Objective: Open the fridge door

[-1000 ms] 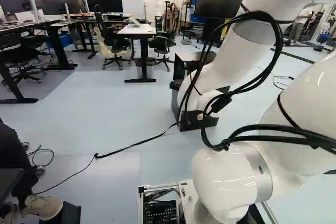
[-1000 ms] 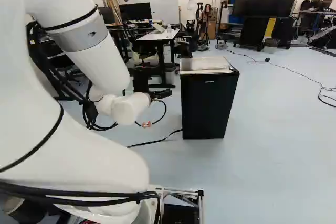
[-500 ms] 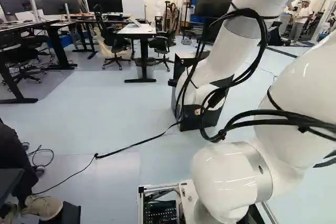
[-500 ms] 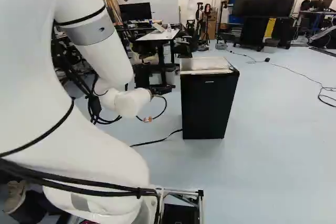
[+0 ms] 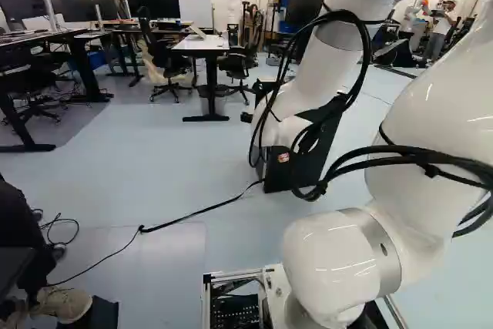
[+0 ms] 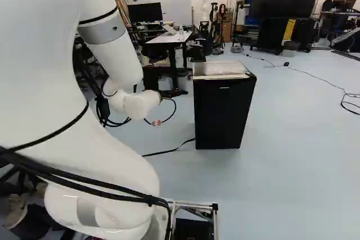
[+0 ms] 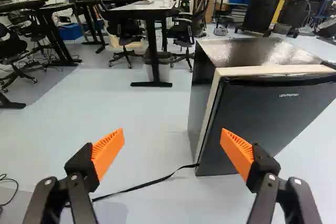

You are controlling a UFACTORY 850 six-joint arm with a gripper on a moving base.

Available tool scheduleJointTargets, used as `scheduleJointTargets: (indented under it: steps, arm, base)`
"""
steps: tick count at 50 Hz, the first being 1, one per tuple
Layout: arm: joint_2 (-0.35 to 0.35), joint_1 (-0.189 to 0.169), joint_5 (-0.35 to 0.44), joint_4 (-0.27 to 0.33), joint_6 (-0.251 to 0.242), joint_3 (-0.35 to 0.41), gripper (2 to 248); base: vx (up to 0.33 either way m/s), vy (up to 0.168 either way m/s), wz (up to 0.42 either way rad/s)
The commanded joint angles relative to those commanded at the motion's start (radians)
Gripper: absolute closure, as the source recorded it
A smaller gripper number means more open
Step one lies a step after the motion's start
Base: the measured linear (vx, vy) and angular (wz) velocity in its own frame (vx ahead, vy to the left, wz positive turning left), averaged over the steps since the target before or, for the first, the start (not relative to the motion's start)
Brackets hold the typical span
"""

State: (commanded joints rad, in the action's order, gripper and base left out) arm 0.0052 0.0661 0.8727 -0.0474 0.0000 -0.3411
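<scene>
The fridge [image 6: 224, 113] stands upright on the floor [image 6: 298, 161], ahead of the arm and just right of the middle in the right base view, its door [image 7: 262, 129] closed. The gripper [image 7: 172, 137] is short of it, released and holding nothing, its orange pads [image 7: 107, 153] spread wide, probably to let the door's edge pass between them. It points partly past the fridge's side, presumably because the arm [image 6: 112, 54] wants that upright edge; reaching it likely calls for moving forward and across, clear of the cord [image 7: 152, 183].
</scene>
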Motion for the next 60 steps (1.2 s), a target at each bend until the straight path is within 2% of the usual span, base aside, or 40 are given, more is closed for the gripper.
scheduleJointTargets:
  steps: [17, 60]
  arm:
    - [-0.064, 0.029, 0.000, -0.080, 0.000, -0.066, 3]
    - [-0.216, 0.092, 0.000, -0.357, 0.000, -0.234, 3]
  base:
    - [0.000, 0.000, 0.000]
    - [0.000, 0.000, 0.000]
